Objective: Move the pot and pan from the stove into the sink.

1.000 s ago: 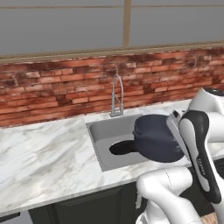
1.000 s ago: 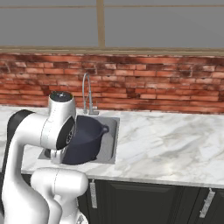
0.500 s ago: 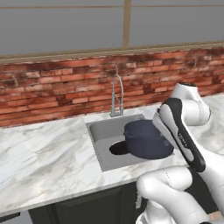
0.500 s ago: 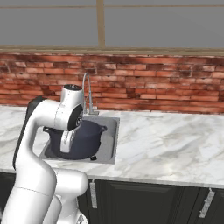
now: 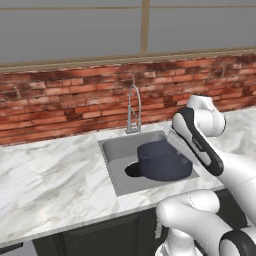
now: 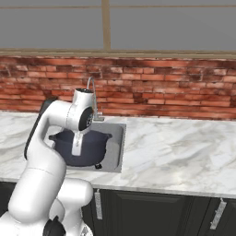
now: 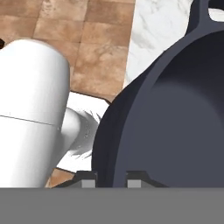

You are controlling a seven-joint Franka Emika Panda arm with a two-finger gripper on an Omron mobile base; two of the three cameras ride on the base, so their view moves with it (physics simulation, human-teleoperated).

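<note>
White marble counter [image 5: 50,175]; red brick wall [image 5: 65,100] behind; dark cabinets [image 6: 156,212] below.

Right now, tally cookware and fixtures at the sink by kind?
Pots: 1, the pot in the sink, rim clamped by the gripper
Pans: 1, the pan under the pot
Faucets: 1, the faucet
Sinks: 1
Total: 4

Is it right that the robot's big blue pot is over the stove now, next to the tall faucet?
Not the stove. The pot is at the sink, beside the faucet, as the left base view shows. The gripper is shut on its rim.
</note>
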